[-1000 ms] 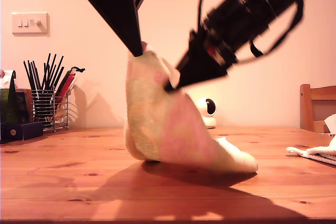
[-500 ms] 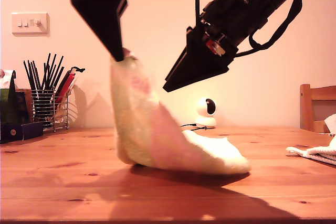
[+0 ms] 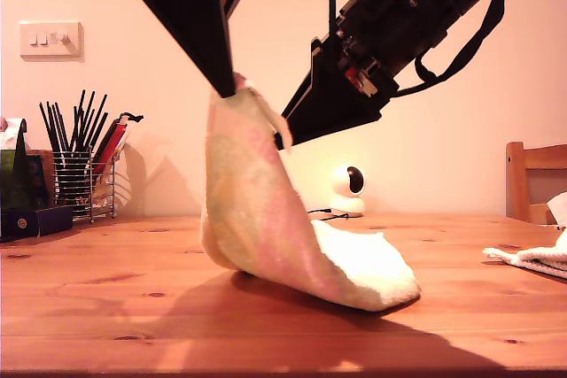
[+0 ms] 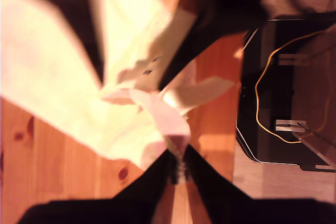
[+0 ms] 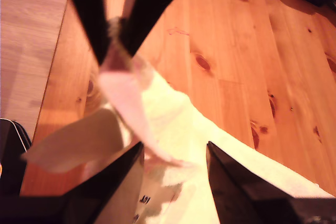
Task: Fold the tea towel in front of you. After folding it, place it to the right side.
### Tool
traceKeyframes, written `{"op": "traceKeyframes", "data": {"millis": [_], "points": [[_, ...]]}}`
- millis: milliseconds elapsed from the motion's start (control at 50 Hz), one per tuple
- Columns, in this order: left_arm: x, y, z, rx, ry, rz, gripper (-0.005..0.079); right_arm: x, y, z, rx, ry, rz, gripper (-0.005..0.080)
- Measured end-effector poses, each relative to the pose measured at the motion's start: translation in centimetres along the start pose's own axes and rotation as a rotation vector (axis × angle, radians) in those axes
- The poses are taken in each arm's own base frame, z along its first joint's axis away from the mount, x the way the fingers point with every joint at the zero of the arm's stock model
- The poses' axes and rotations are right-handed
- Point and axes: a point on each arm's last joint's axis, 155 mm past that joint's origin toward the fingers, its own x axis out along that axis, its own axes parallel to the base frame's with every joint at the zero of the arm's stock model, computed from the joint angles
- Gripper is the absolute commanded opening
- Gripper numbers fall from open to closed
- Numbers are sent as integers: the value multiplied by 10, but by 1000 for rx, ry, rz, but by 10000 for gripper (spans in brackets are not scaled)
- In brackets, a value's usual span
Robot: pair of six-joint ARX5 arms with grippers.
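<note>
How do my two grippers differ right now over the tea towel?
My first gripper is shut on a lifted corner of the tea towel; my second gripper is open, holding nothing. In the exterior view my first gripper points steeply down, while my second gripper slants in from that view's right. Both are black, tapered, and near the towel's top.

Warm, dim orange light; the towel point(image 3: 266, 210) casts a shadow toward 6 o'clock on the table point(image 3: 106, 289). Both wrist views are blurred and overexposed.
</note>
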Motion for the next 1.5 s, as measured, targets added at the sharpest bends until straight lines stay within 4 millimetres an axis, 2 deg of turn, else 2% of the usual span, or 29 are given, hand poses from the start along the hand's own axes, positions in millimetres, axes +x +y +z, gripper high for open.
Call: {"op": "traceKeyframes", "data": {"millis": [200,460,660,740,800,920,1180,1340,1500], "points": [[0,4,2,12,-2,25,-21,6,11,6,-4,-26,43,328],[-2,9,4,24,-8,51,-21,21,25,9,-14,-35,91,268],[-24,10,6,29,-45,95,-21,34,31,7,-6,-40,113,145],[-36,9,6,31,-64,117,-21,36,32,6,3,-40,116,60],[-42,7,3,31,-64,122,-21,37,31,6,1,-43,111,-19],[-48,2,-4,25,-48,116,-21,37,22,8,-7,-44,72,-11],[-47,-2,-19,-26,12,105,-21,34,4,-10,31,15,10,-11],[-49,10,-30,-61,44,142,-21,29,-2,-26,63,65,-1,-11],[-51,26,-39,-156,39,174,-21,22,-21,-35,60,149,-68,-11]]}}
